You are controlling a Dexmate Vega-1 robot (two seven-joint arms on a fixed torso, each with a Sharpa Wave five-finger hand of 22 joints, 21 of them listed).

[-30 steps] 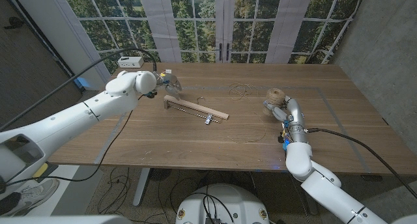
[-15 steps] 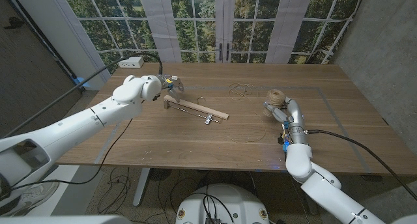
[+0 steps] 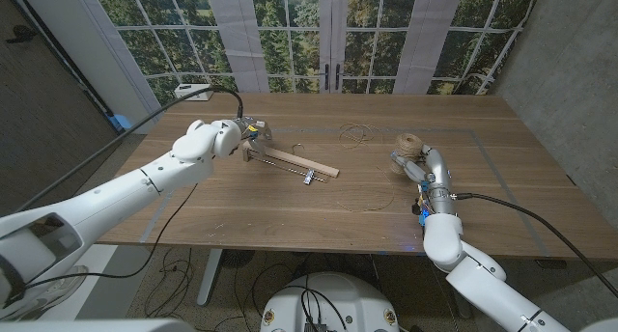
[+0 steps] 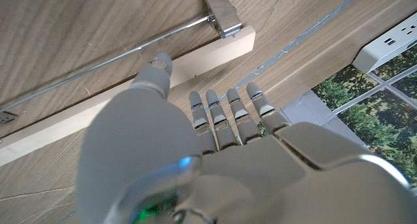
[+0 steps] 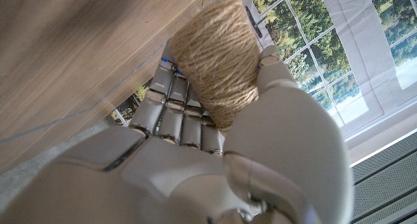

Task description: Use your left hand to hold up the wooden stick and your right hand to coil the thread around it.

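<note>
One stick [image 3: 292, 162] lies on the bench [image 3: 241, 207]. One spool of twine [image 3: 410, 142] is there, and one power strip [image 3: 192, 90].

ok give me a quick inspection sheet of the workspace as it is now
Surface: wooden table, taped outline on it.
Job's things: wooden stick lying flat with a metal rod along it; twine spool with loose thread trailing.
Clutter: a small thread coil.
Hands: left hand over the stick's end, no grip seen; right hand holds the spool.
Cables: black cable by the right arm; power strip at the far corner.
Surroundings: windows, trees outside.
</note>
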